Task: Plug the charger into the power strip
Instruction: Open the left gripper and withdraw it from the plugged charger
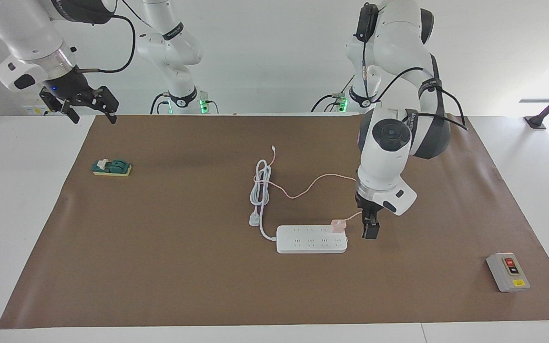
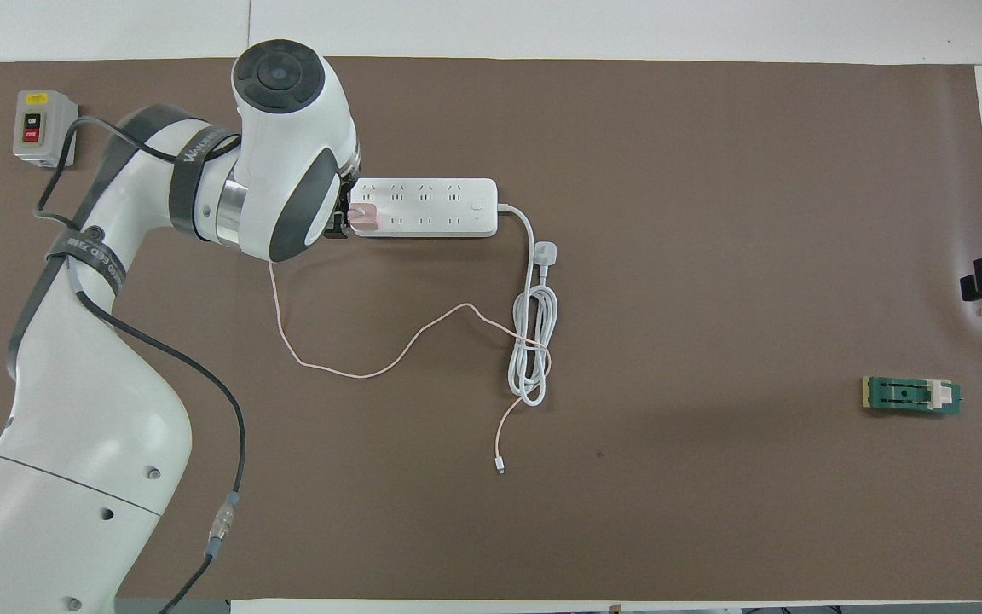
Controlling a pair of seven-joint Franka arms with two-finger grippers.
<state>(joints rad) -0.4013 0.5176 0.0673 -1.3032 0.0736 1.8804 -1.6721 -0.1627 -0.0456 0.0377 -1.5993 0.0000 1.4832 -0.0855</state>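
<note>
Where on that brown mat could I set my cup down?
Bare mat lies between the power strip and the green block. It is crowded around the white cord, charger and left gripper.

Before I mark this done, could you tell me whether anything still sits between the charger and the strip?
Nothing visible does: the charger already sits on the strip, at its end toward the left arm.

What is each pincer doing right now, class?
Left pincer: holding nothing, beside the pink charger sitting on the power strip.
Right pincer: open, empty, waiting raised.
</note>
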